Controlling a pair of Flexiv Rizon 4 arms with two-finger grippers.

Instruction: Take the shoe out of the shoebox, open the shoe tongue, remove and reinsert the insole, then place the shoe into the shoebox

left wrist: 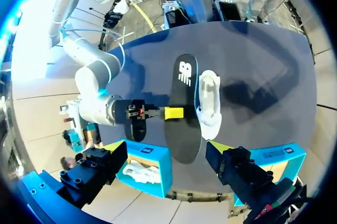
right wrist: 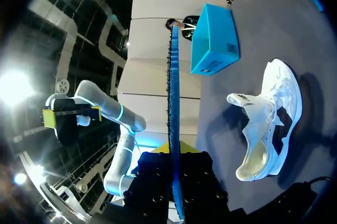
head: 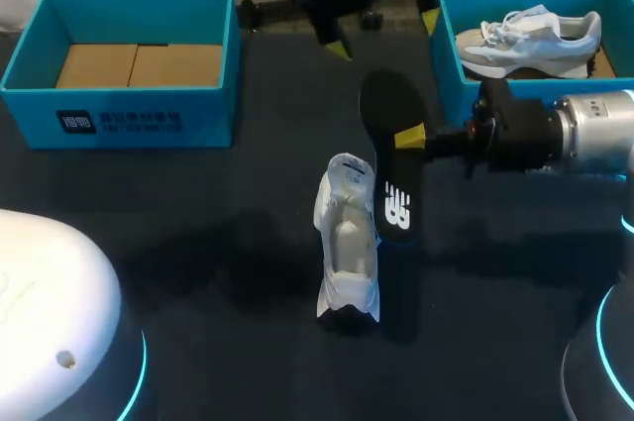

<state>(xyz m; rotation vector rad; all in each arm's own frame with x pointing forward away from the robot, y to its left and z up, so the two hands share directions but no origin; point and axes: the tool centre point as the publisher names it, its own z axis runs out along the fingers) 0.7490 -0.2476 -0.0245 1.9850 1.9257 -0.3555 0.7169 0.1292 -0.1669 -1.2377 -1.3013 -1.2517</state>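
Dark bench [head: 218, 243], L to R: blue box [head: 129, 119]; white shoe [head: 347, 243] at ctr; black insole [head: 391, 114] just beside it, clamped in R pincer [head: 409, 136]; L pincer [head: 384, 35] at rear, spread wide; shoebox [head: 448, 54] w/ 2nd shoe [head: 535, 40], rear R.

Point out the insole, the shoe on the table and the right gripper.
insole [head: 384, 178]: head view, its black middle.
shoe on the table [head: 349, 243]: head view, its open mouth.
right gripper [head: 409, 136]: head view, yellow fingertip on the insole.
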